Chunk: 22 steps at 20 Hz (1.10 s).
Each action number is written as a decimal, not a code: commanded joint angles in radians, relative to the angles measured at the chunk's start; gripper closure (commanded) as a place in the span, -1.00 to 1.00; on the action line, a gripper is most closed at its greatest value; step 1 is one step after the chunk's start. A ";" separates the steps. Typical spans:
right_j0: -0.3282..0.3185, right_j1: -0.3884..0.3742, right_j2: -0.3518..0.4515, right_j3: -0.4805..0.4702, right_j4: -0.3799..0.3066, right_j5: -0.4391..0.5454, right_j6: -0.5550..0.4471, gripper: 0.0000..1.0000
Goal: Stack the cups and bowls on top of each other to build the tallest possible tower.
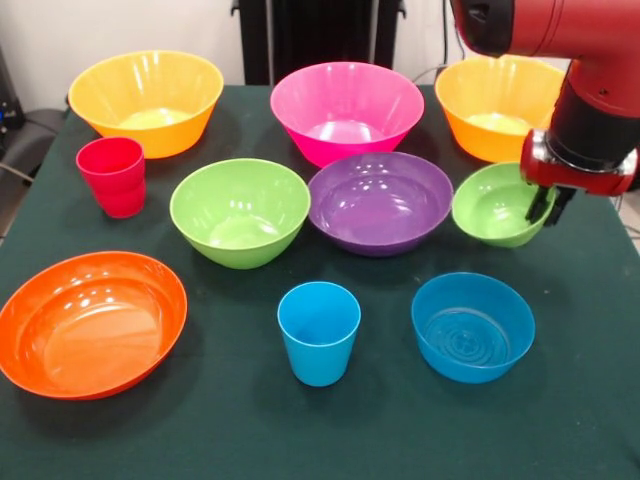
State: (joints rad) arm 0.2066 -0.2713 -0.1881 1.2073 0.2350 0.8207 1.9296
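Note:
All bowls and cups but the small green bowl stand apart on the dark green table; no tower shows. At the back are a yellow-orange bowl, a pink bowl and a second yellow-orange bowl. In the middle row are the red cup, lime green bowl, purple bowl and small green bowl. At the front are the wide orange bowl, sky blue cup and small blue bowl. My gripper holds the small green bowl's right rim.
My red and black arm comes down at the right, in front of the right yellow-orange bowl. The robot's black pedestal stands behind the pink bowl. The table's edges run close to the left and right bowls.

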 commanded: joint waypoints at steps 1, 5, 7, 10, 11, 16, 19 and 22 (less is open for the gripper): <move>0.023 0.042 0.005 -0.167 -0.013 0.164 0.204 1.00; 0.080 0.083 -0.014 -0.288 -0.018 0.252 0.239 1.00; 0.107 0.101 -0.014 -0.348 -0.010 0.273 0.256 1.00; 0.130 0.145 -0.010 -0.472 0.002 0.332 0.261 1.00; 0.137 0.173 -0.007 -0.533 0.013 0.356 0.274 1.00; 0.143 0.307 -0.069 -0.832 0.020 0.540 0.280 1.00; 0.119 0.355 -0.107 -0.938 0.035 0.622 0.258 1.00; 0.085 0.393 -0.157 -1.022 0.070 0.672 0.222 1.00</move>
State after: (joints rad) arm 0.3441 0.0111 -0.3153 0.4541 0.2821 1.3092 2.0321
